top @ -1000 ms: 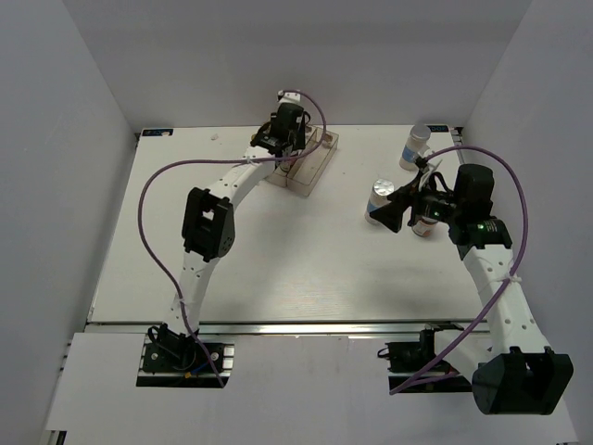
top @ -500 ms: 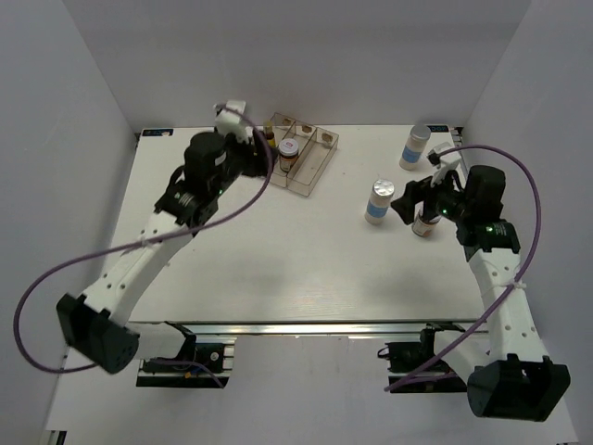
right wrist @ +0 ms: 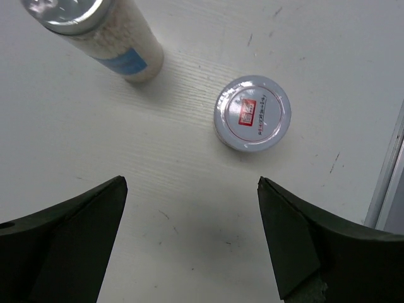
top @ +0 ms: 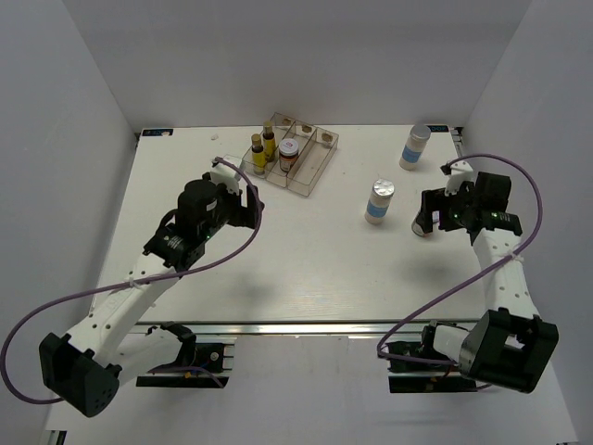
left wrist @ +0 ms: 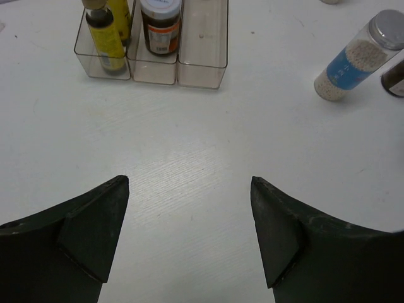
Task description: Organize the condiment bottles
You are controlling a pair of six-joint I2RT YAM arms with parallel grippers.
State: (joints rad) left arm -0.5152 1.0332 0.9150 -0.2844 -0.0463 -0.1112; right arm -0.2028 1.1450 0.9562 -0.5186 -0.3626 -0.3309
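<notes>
Condiment bottles stand three in tray, three on table

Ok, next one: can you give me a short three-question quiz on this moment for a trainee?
1. True or false: the compartment of the tray farthest from the yellow bottles is empty.
2. How many containers stand on the table outside the tray? A) two B) three C) four
3. Fill in: the jar nearest the right tool has a ____ lid with a red label.

Key
1. True. The yellow bottles fill one end compartment, a brown jar stands in the middle one, and the other end holds nothing.
2. B. Two white cylinders and one jar.
3. White.
</notes>
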